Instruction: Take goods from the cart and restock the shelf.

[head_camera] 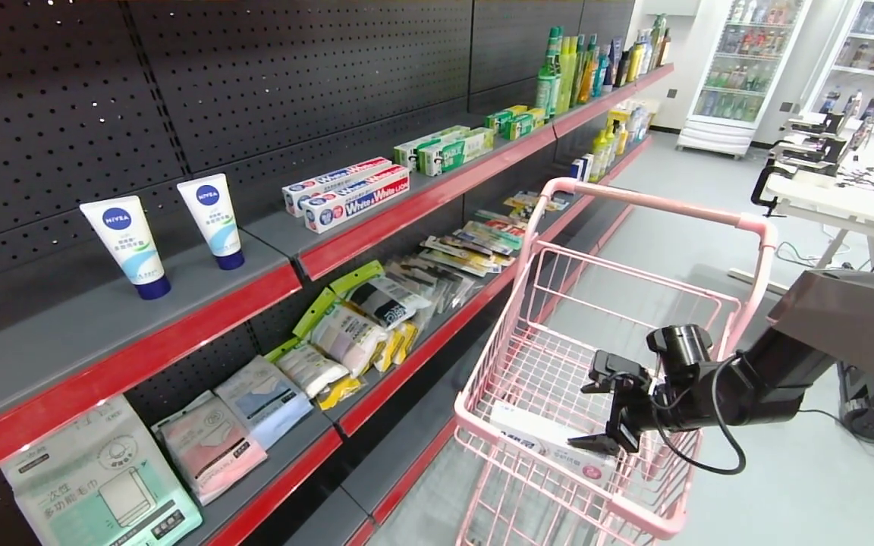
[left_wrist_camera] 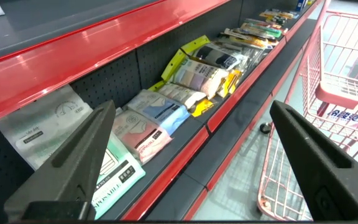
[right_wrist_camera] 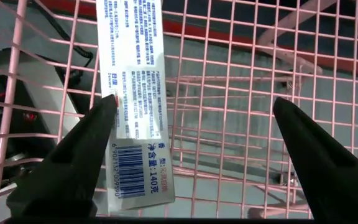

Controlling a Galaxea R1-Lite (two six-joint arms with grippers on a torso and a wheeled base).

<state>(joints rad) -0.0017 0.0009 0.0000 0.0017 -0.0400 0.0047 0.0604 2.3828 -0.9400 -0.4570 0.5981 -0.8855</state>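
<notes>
While right tool [right_wrist_camera: 194, 104] hangs spread (grasping nothing), white box [right_wrist_camera: 135, 81] lies below in cart [head_camera: 649, 201].

Cart [head_camera: 657, 200]: wire mesh, pink coating, smooth, slight gloss. Box [right_wrist_camera: 138, 93] on the cart floor — white printed card, satin sheen. Shelf [head_camera: 50, 341]: matt grey deck; front edge glossy red. Back panel [head_camera: 293, 68]: matt black, perforated. Tubes [head_camera: 127, 244]: smooth white plastic, dark caps. Lower-shelf packs [left_wrist_camera: 160, 118] — shiny clear film. Right gripper [right_wrist_camera: 194, 106], fingers [right_wrist_camera: 67, 174]: matt black.
</notes>
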